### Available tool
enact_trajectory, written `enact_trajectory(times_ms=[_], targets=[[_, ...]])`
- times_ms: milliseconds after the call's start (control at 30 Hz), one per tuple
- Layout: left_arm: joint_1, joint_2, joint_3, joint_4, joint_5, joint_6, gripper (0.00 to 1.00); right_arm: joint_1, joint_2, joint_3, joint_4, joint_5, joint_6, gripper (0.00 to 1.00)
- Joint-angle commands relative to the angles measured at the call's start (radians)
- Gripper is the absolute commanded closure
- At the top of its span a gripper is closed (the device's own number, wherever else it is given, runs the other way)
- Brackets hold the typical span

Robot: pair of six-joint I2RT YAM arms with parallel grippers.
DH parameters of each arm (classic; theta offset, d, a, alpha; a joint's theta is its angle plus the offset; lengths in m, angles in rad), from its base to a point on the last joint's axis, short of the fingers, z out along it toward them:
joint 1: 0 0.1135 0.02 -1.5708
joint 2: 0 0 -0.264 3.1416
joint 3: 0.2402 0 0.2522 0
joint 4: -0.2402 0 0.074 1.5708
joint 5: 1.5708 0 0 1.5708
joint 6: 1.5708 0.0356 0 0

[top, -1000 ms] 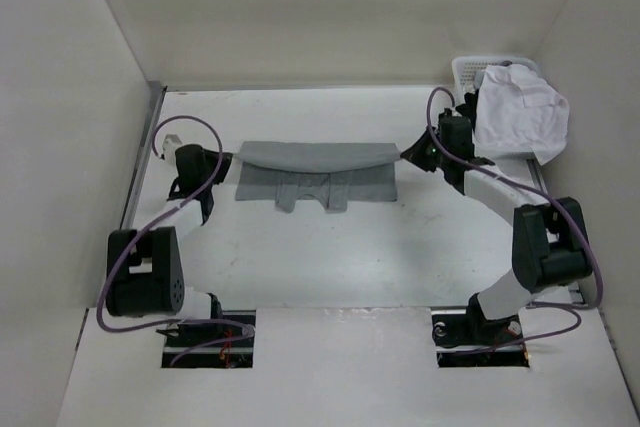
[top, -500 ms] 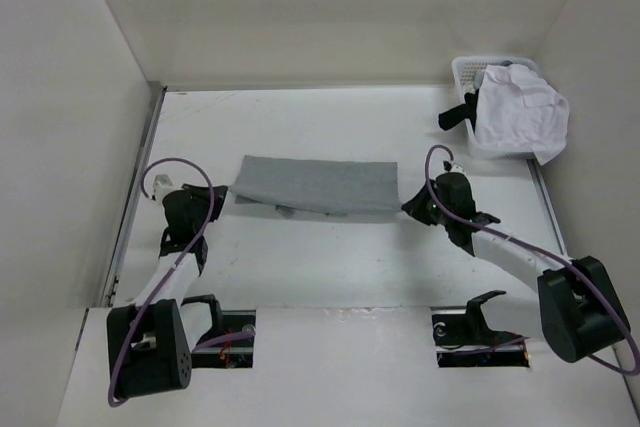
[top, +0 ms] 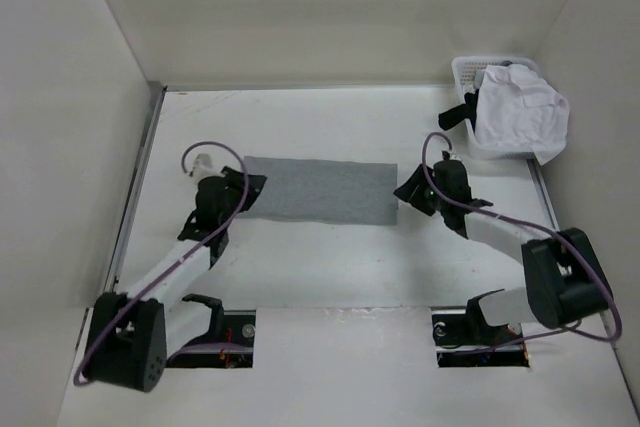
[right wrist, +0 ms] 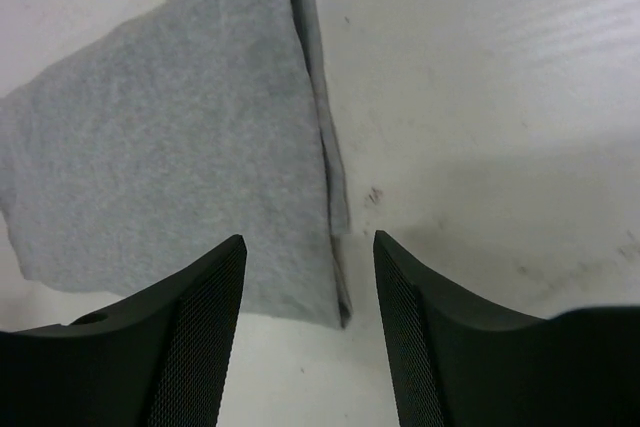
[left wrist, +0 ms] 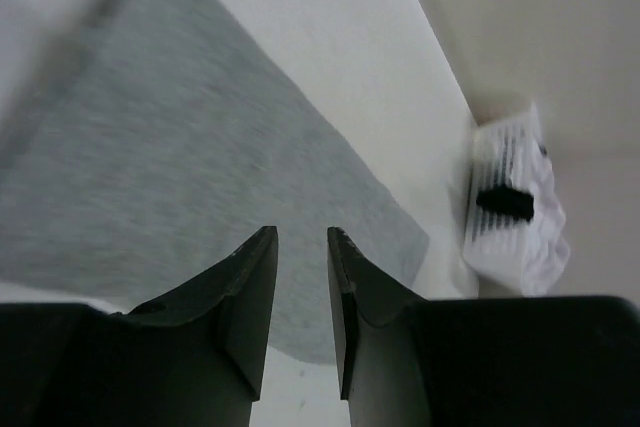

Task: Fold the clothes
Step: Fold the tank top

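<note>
Lying flat on the table [top: 330,267], folded into a long band: grey T-shirt [top: 318,190], between left gripper [left wrist: 300,237], jaws narrowly parted and empty, and right gripper [right wrist: 308,242], jaws wide, empty. Risk: snagging the layered right edge and undoing the fold. Far-right basket [top: 465,72]: white shirt [top: 520,107], unidentified black item [top: 460,112].

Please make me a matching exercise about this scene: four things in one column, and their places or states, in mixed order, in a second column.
Things:
1. grey T-shirt
2. white shirt
3. left gripper
4. right gripper

Places and states:
A. heaped in the basket, far right corner
B. open wide, at the T-shirt's right end
C. folded flat on the table
D. open a little, at the T-shirt's left end

Pairs: 1-C, 2-A, 3-D, 4-B
</note>
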Motion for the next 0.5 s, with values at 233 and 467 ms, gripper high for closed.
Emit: enact_trajectory(times_ms=[233, 467], targets=[[-0.384, 0.46, 0.243, 0.257, -0.094, 0.066, 0.75, -0.033, 0.27, 0.104, 0.164, -0.117, 0.052, 0.47], [-0.41, 0.463, 0.189, 0.288, -0.087, 0.092, 0.75, -0.027, 0.316, 0.089, 0.192, -0.149, 0.127, 0.54]])
